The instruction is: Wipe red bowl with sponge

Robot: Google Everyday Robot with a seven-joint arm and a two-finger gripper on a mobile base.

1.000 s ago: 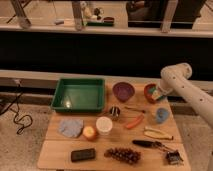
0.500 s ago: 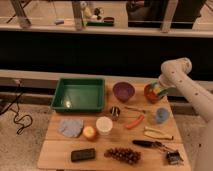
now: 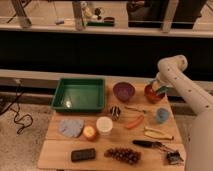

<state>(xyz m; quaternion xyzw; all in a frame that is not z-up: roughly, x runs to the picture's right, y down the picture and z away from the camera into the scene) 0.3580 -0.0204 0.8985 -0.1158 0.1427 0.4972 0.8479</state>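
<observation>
Presently the red bowl (image 3: 151,95) sits at the far right corner of the wooden table (image 3: 55,150). The gripper (image 3: 158,86) is held above it, its pincer closed on the teal sponge (image 3: 160,90), which sits at the bowl's rim. The white arm (image 3: 175,75) reaches in from the right.

Just left of the bowl stands a purple bowl (image 3: 123,91), and further left a green tray (image 3: 80,94). Nearer the camera a small blue cup (image 3: 161,115) stands apart from the red bowl. A white cup (image 3: 104,125), a blue-grey cloth (image 3: 71,127) and a bunch of grapes (image 3: 122,155) lie well clear. Nothing blocks the arm.

Behind the table runs a dark low wall under glazed panels. A black cable (image 3: 20,117) trails on the speckled floor at left.
</observation>
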